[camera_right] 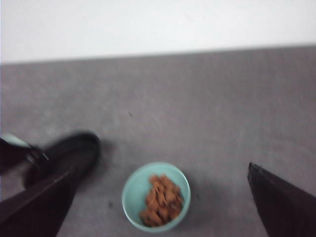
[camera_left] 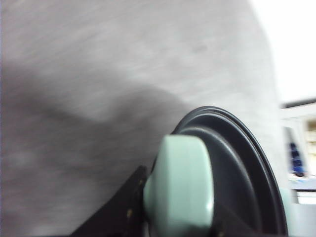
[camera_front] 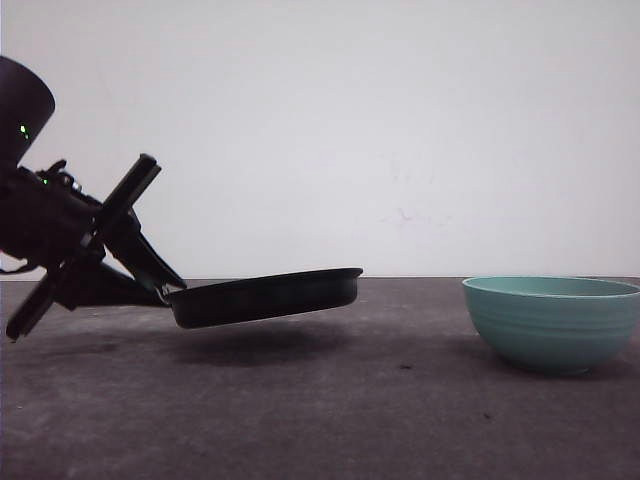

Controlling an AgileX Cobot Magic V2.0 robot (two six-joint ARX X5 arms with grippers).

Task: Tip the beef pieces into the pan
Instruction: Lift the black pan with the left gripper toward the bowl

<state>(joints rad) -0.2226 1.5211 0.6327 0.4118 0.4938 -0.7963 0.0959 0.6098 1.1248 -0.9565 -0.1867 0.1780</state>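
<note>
My left gripper (camera_front: 160, 290) is shut on the pale mint handle (camera_left: 180, 187) of the black pan (camera_front: 268, 296). It holds the pan just above the table at the left, the far rim tipped slightly up. In the left wrist view the handle sits between the dark fingers (camera_left: 121, 210), with the pan (camera_left: 237, 173) beyond it. The beef pieces (camera_right: 162, 200) lie heaped in a teal bowl (camera_right: 134, 195), which stands on the table at the right (camera_front: 552, 322). My right gripper (camera_right: 160, 170) hangs open high above that bowl, its fingers (camera_right: 281, 202) wide apart and touching nothing.
The grey table (camera_front: 380, 420) runs back to a white wall. The pan's shadow (camera_front: 250, 345) falls on the table beneath it. A stretch of bare table separates pan and bowl. In the right wrist view the pan (camera_right: 74, 153) shows as a dark blur.
</note>
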